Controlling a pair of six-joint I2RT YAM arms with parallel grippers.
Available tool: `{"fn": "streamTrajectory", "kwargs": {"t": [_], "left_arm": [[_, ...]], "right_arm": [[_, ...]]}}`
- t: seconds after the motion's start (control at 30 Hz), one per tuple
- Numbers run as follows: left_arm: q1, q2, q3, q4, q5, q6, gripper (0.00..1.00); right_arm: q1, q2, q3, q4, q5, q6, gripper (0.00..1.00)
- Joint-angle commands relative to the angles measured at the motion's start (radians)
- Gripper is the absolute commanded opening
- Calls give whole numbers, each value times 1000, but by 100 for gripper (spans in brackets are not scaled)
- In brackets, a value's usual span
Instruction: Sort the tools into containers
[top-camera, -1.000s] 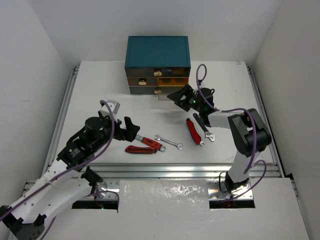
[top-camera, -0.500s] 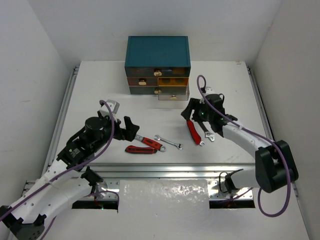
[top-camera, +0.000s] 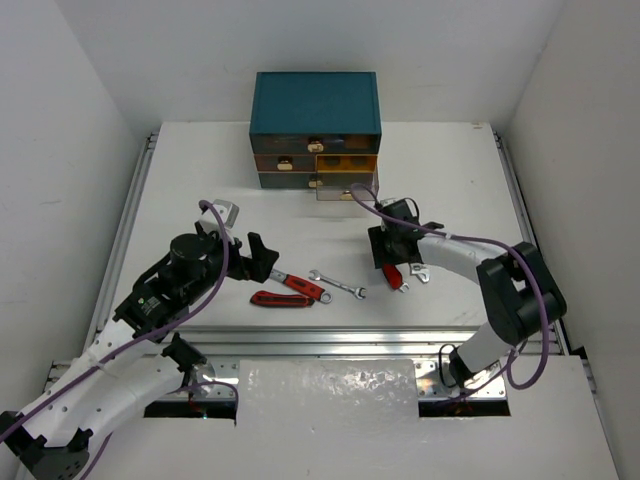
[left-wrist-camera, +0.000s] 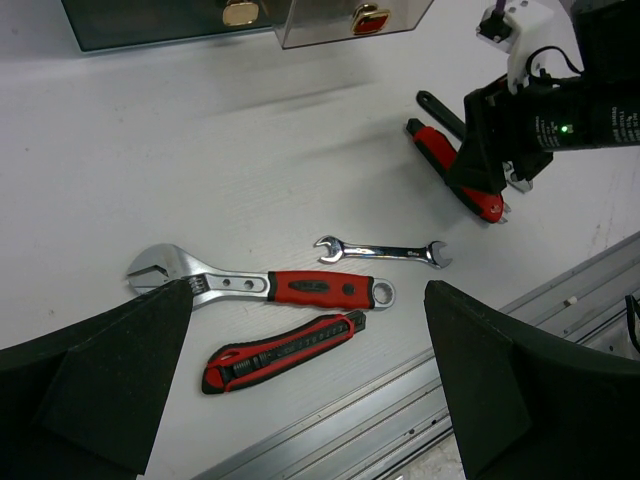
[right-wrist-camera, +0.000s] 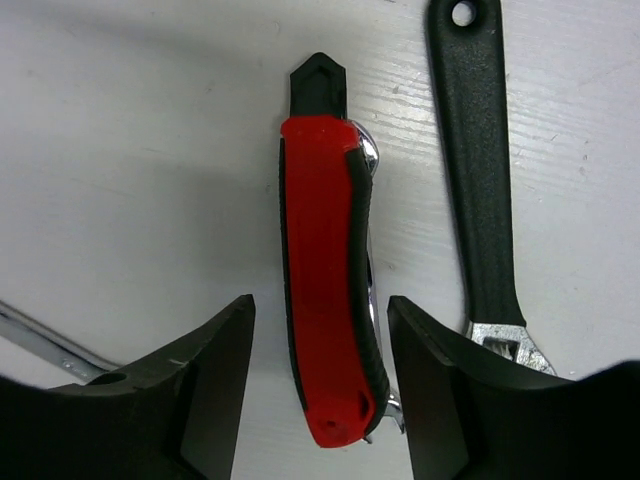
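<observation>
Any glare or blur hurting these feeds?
Right wrist view: red-and-black-handled tool sharp, slight metal glint. Left wrist view: red-handled adjustable wrench crisp, end effector fingers featureless black. Top external view: glare only on the glossy white sheet at bottom.

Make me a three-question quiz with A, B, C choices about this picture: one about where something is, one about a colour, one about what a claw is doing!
1. Where is the black metal wrench?
A) in a drawer
B) on the white table, beside the red-handled tool
C) on the floor

2. What colour is the box-shaped chest of drawers?
A) yellow
B) teal
C) pink

3. What is the right claw doing?
A) open, one finger each side of the red-handled tool
B) shut on a silver spanner
C) pulling a knob

Answers: 1 B, they lie side by side; 2 B, its top is teal; 3 A, gaps show on both sides of the tool.
</observation>
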Motion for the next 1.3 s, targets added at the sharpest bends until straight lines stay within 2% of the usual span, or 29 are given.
{"fn": "streamTrajectory", "kwargs": {"t": [0.0,0.33,0.43,0.5,0.53,0.73,0.97,1.13,1.27], "left_arm": [[12,-4,4,38,2,-3,100],[12,-6,2,44,20,3,100],[12,-4,4,44,24,3,100],[12,-6,2,44,24,3,100],[12,-6,2,44,25,3,100],[12,2,4,46,28,5,100],[12,0,2,46,24,3,100],[14,4,4,43,20,1,100],[12,-6,1,43,11,0,100]], "right_arm": [[20,27,54,-1,76,-40,56],[51,49,66,12,135,-68,36],[51,41,77,-2,119,-77,26],[51,3,57,13,105,-71,26],[52,-15,49,18,94,-68,18],[55,-184,20,5,86,-57,18],[54,-359,58,-7,66,-68,19],[52,-315,208,76,-1,-212,18],[28,-154,362,124,-64,-344,15]]}}
